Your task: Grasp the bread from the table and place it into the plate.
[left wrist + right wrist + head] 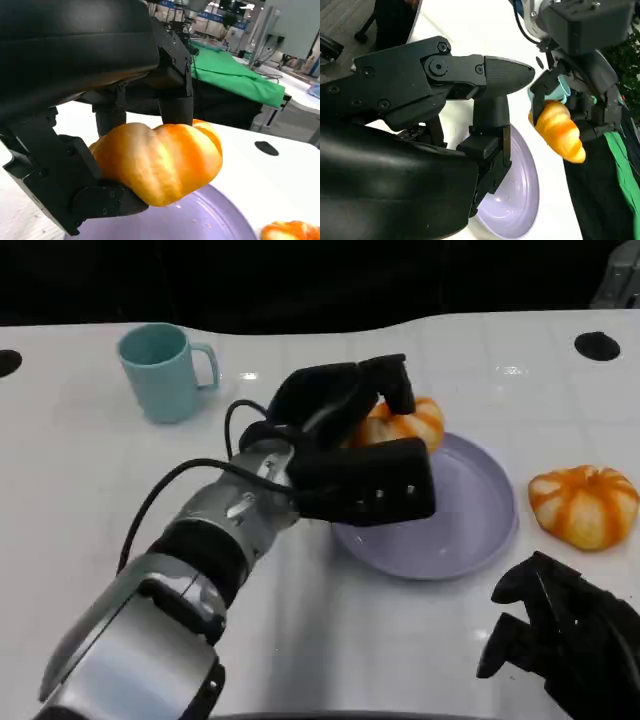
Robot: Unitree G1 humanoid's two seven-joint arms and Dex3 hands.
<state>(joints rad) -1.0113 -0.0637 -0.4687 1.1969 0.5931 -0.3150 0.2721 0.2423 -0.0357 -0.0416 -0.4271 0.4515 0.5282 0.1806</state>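
1. White worktop [80, 460] with faint tile lines is carrying everything; black background is running along its far edge, and two dark round holes are sitting near the far left and far right corners.
2. Left hand [345, 445] is reaching in from the near left edge toward the middle of the worktop, fingers closing around the bread [400, 423]. The left wrist view is showing the same bread [160, 160] gripped between black fingers [175, 107] above and the thumb below.
3. Bread is orange with pale stripes, twisted in shape. It is hanging over the far rim of the plate [470, 530], clear of the plate floor; the right wrist view is showing it [560, 130] held in the air beside the plate [520, 195].
4. Plate is lavender, round and shallow, lying right of centre on the worktop, partly covered by the left hand's thumb side.
5. Right hand [560, 635] is hovering still above the worktop at the near right corner, holding nothing, fingers loosely curled and apart.
6. Second bread roll [585, 503], also orange-striped, is lying on the worktop just beside the plate's right rim, toward the right edge.
7. Teal mug [160, 370] is standing upright toward the far left, handle pointing right, well apart from the plate.
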